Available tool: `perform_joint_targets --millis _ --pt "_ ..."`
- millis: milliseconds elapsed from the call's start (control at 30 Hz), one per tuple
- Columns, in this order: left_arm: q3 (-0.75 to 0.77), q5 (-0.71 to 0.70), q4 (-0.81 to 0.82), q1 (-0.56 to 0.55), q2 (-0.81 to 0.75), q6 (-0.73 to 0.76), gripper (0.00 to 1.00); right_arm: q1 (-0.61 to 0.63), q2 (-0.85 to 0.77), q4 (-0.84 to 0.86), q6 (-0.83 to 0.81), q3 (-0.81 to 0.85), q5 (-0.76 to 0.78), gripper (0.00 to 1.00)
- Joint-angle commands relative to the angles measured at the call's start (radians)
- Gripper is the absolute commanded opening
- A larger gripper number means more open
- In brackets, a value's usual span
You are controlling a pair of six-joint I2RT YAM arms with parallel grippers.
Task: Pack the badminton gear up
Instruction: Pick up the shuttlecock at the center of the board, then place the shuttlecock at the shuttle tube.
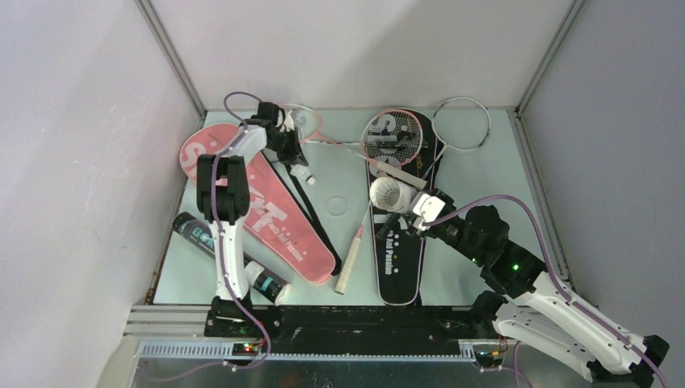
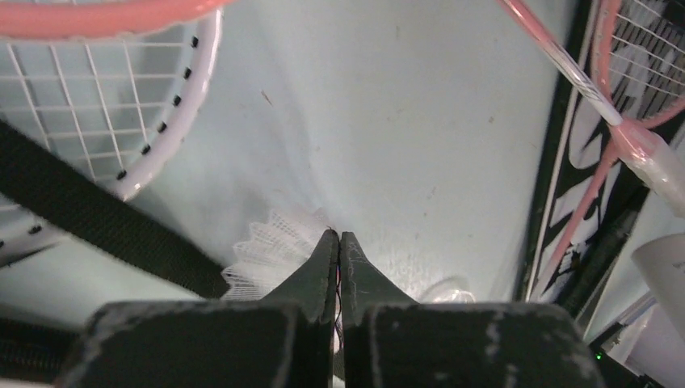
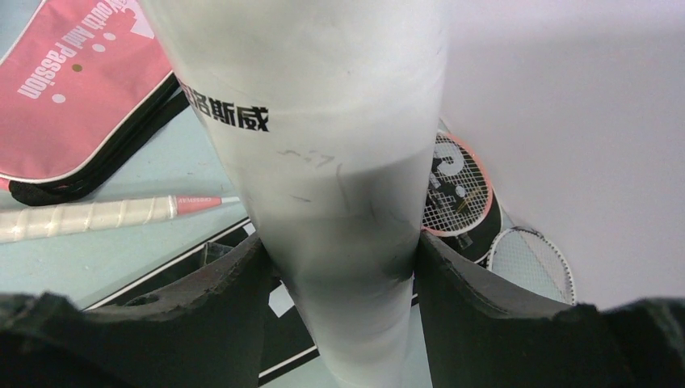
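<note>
My left gripper [image 1: 300, 164] is at the back left, shut on a white feather shuttlecock [image 1: 304, 175]. In the left wrist view the closed gripper [image 2: 339, 234] pinches the shuttlecock's skirt [image 2: 262, 255] just above the table. My right gripper [image 1: 416, 206] is shut on a white shuttle tube [image 1: 394, 196], held over the black cover [image 1: 400, 259]. The tube [image 3: 323, 121] fills the right wrist view between my fingers [image 3: 218, 283]. A pink-headed racket [image 1: 393, 137] lies on the black cover. A white racket [image 1: 462, 124] lies to the right of it. The pink cover [image 1: 266, 214] lies at the left.
Two black shuttle tubes [image 1: 194, 233] [image 1: 266, 280] lie near the front left. Another racket head [image 1: 305, 121] lies under the left gripper, with a black strap [image 2: 97, 222] beside it. A clear ring lid [image 1: 336, 204] lies mid-table. Walls close in on three sides.
</note>
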Motion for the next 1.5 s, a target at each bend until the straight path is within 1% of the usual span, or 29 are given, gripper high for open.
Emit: perform_joint_targets --millis 0,200,300,400,467,500,600,633,733,867,900,967,1067,1267,1467 --pt "-0.019 0.048 0.049 -0.005 -0.160 -0.027 0.00 0.013 -0.016 0.063 0.032 0.034 -0.004 0.51" --pt "-0.103 0.084 0.073 -0.011 -0.301 -0.074 0.00 0.026 -0.018 0.017 0.043 0.033 0.012 0.51" --pt "-0.153 0.104 0.104 -0.020 -0.408 -0.107 0.00 0.028 -0.012 -0.007 0.041 0.034 0.019 0.52" --pt "-0.243 0.105 0.185 -0.048 -0.524 -0.138 0.00 0.031 -0.012 -0.022 0.047 0.034 0.016 0.52" --pt "-0.295 0.098 0.236 -0.074 -0.650 -0.162 0.00 0.039 -0.012 -0.022 0.061 0.034 0.007 0.52" --pt "-0.310 0.095 0.249 -0.096 -0.680 -0.176 0.00 0.044 -0.011 -0.021 0.079 0.034 0.004 0.52" --pt "-0.384 0.073 0.320 -0.149 -0.849 -0.200 0.00 0.055 -0.002 -0.018 0.132 0.037 0.005 0.52" --pt "-0.402 0.068 0.342 -0.177 -0.882 -0.217 0.00 0.061 0.001 -0.022 0.157 0.041 0.007 0.52" --pt "-0.503 0.024 0.477 -0.237 -1.052 -0.242 0.00 0.072 0.007 -0.022 0.199 0.044 0.003 0.52" --pt "-0.603 -0.044 0.618 -0.344 -1.210 -0.220 0.00 0.085 0.020 -0.022 0.239 0.048 0.007 0.52" --pt "-0.636 -0.061 0.670 -0.383 -1.229 -0.215 0.00 0.089 0.026 -0.021 0.245 0.049 0.008 0.52" --pt "-0.668 -0.077 0.723 -0.438 -1.274 -0.198 0.00 0.092 0.033 -0.019 0.251 0.051 0.013 0.52" --pt "-0.674 -0.081 0.724 -0.507 -1.299 -0.150 0.00 0.097 0.038 -0.017 0.257 0.056 0.024 0.52" --pt "-0.693 -0.095 0.745 -0.598 -1.314 -0.107 0.00 0.100 0.038 0.006 0.248 0.057 0.035 0.52" --pt "-0.735 -0.106 0.796 -0.643 -1.310 -0.120 0.00 0.101 0.038 0.019 0.237 0.057 0.043 0.53"
